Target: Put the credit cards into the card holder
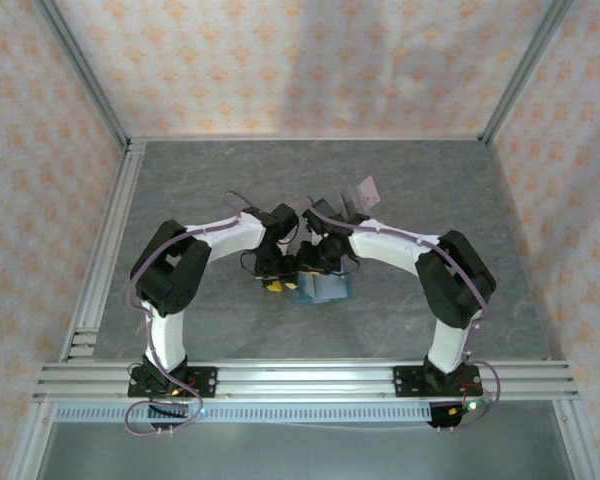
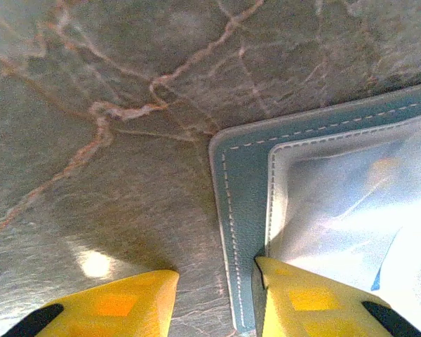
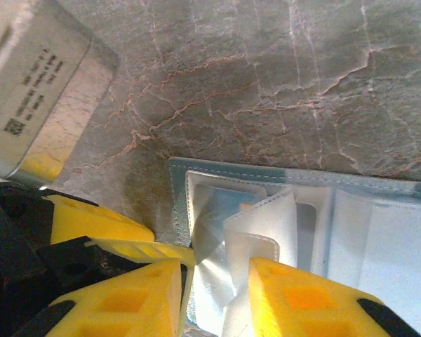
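The teal card holder (image 1: 320,290) lies open on the table between the two arms, its pale pockets facing up. My left gripper (image 2: 217,303) is open and straddles the holder's (image 2: 242,182) stitched left edge: one fingertip (image 2: 126,302) is over the bare table, the other (image 2: 309,298) is on the pocket side. My right gripper (image 3: 216,295) is open over the holder (image 3: 179,182), and raised pale pocket leaves (image 3: 266,225) stand between its fingers. A pinkish card (image 1: 369,189) stands tilted behind the right arm. I see no card in either gripper.
The left gripper's yellow fingers (image 3: 98,225) and its grey labelled housing (image 3: 42,77) crowd the right gripper's left side. The grey marbled table (image 1: 230,180) is fenced by an aluminium rail (image 1: 110,240) on the left and patterned walls.
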`<state>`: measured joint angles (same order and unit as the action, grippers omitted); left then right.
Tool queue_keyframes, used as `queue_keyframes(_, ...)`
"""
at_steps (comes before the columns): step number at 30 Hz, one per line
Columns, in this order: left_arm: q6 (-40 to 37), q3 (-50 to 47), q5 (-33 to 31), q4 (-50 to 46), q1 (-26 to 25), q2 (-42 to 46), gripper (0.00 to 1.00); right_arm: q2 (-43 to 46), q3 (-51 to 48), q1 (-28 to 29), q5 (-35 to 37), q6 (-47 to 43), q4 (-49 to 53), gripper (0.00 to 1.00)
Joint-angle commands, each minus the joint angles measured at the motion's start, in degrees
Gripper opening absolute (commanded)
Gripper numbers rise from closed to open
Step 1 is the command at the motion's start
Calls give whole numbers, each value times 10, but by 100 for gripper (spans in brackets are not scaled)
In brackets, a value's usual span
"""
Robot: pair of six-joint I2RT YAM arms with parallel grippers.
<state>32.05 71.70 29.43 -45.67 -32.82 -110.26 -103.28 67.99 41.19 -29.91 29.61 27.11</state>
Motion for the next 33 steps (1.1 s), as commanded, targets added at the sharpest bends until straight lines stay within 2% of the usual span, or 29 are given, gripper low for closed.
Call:
queue_keyframes(1,-11,-10,-50,-44,-3,48,37,-1,-14,6,-35,48,-78,34)
queue_keyframes(15,-28,-69,-35,-75,51,180,45,-26,-4,14,-65,97,-157,41)
queue_keyframes(19,-33,-49,-24,-86,54,192,51,-4,69,7,-34,51,-69,43)
queue_keyframes(23,-24,-20,-6,-81,40,191,56,25,136,-31,13,7,51,44)
queue_keyframes(30,-18,48,-16,-77,-4,119,58,70,168,-127,123,-65,222,26)
queue_keyframes(33,-17,67,-29,-77,-11,81,58,81,182,-157,184,-99,273,25)
